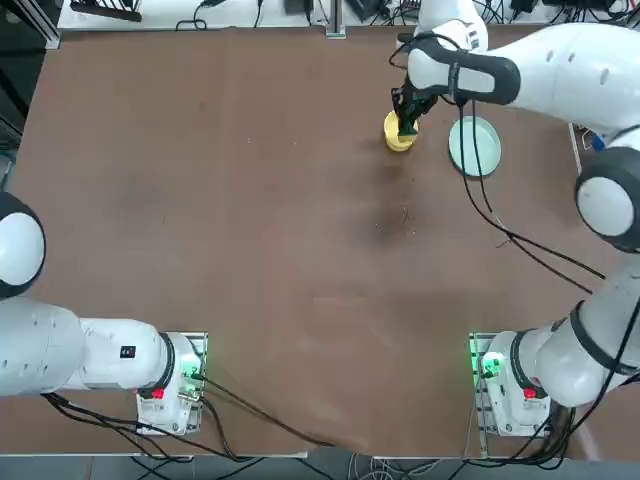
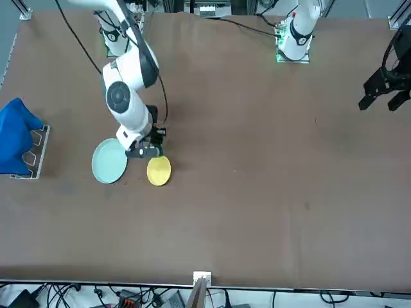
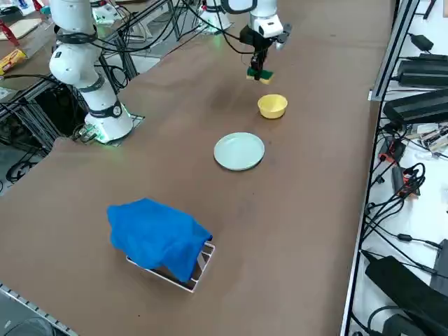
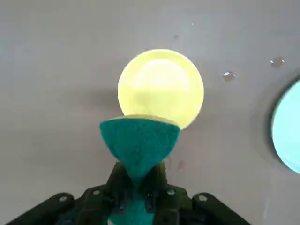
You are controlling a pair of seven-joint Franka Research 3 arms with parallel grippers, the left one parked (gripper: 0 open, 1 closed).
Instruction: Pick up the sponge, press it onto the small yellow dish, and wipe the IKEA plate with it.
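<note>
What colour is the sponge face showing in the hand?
Dark green on the sponge, clearest in the right wrist view.

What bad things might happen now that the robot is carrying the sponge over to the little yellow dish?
1. The right gripper pinches the sponge so hard its middle is squashed; it might twist or slip out when pressed.
2. The small yellow dish is light-looking and sits loose on the table; an off-centre push might tip or slide it.
3. The IKEA plate lies close beside it and might get bumped.

No legible text, label, brand, number or sign on anything in view.
</note>
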